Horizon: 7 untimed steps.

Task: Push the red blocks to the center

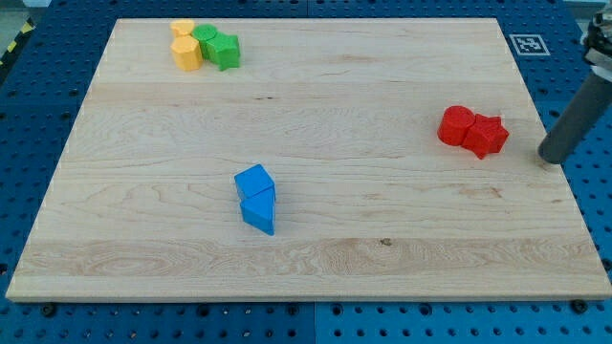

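Two red blocks (472,131) touching near the board's (316,86) right edge, pair's long axis running left-right, with my tip (551,158), a bare rod holding nothing, just right of them.

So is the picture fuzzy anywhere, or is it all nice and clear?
In the camera view, the red blocks, the blue blocks and the wooden board look sharp under even light, with only faint shadows; my tip at the view's right looks slightly soft.
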Motion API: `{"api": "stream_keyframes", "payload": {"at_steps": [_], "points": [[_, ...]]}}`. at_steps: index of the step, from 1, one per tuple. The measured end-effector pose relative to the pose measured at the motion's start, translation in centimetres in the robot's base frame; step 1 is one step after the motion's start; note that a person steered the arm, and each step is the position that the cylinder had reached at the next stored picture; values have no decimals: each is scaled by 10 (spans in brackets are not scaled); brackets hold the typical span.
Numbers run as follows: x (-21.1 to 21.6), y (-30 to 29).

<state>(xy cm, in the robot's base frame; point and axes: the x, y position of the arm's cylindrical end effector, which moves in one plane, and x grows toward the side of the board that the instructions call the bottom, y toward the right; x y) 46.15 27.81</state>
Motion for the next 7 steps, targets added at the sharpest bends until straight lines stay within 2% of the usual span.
{"api": "stream_keyframes", "payload": {"at_steps": [4,7], "points": [[-25,-84],[-64,-129]]}}
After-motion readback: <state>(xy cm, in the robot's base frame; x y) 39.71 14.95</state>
